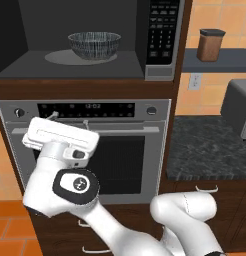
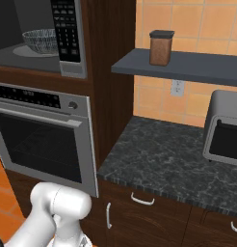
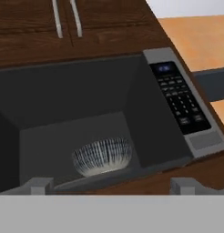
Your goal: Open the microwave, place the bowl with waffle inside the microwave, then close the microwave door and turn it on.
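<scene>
The microwave (image 1: 85,40) stands with its dark cavity exposed, built into the brown cabinet column above the steel wall oven (image 1: 85,145). The bowl (image 1: 94,45), finely striped grey and white on the outside, sits upright on the grey turntable (image 1: 57,57) inside the cavity, toward its middle. From the right base view the bowl (image 2: 41,39) shows at the left, just left of the black keypad panel (image 2: 66,31). What lies in the bowl cannot be made out from any angle.

The gripper (image 3: 111,185) shows in the hand view as two grey fingertips (image 3: 39,185) set wide apart at the bottom, nothing between them; the claw is spread and holds nothing. It hangs in front of the microwave opening, outside it and apart from the bowl (image 3: 103,156). In the left base view the white hand is in front of the oven's upper edge, below the microwave.

The keypad panel (image 3: 180,98) lies on the cavity's right side. To the right of the cabinet column, a brown canister (image 2: 161,47) with a dark lid stands on a grey shelf (image 2: 188,67), above a dark speckled counter (image 2: 168,159) that carries a small grey appliance (image 2: 225,128) at its far right.
</scene>
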Motion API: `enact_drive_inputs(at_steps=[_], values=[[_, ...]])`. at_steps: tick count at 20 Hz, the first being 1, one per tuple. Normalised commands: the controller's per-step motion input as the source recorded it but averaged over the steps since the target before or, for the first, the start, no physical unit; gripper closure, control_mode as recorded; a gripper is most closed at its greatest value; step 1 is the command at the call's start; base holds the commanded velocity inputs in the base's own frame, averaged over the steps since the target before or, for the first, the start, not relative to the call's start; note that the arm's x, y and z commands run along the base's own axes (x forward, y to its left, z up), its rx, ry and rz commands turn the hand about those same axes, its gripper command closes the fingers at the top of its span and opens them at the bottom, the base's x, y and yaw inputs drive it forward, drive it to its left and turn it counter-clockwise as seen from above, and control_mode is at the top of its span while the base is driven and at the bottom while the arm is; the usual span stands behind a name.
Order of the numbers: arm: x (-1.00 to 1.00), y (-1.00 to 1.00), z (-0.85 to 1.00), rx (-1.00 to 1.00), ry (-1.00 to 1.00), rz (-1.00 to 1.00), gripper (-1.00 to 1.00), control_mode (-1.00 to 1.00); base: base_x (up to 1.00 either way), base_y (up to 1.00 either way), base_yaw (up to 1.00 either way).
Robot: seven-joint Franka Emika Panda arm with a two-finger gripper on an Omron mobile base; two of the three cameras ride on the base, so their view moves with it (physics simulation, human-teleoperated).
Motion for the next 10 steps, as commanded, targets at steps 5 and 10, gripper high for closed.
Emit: enact_drive_inputs(at_steps=[5,10], values=[[-0.15,0.75,0.0,-0.2,-0.12,0.0,-1.0,-1.0,0.0,0.0,0.0],[-0.09,0.77,0.0,-0.11,-0.17,-0.02,-1.0,-1.0,0.0,0.0,0.0]])
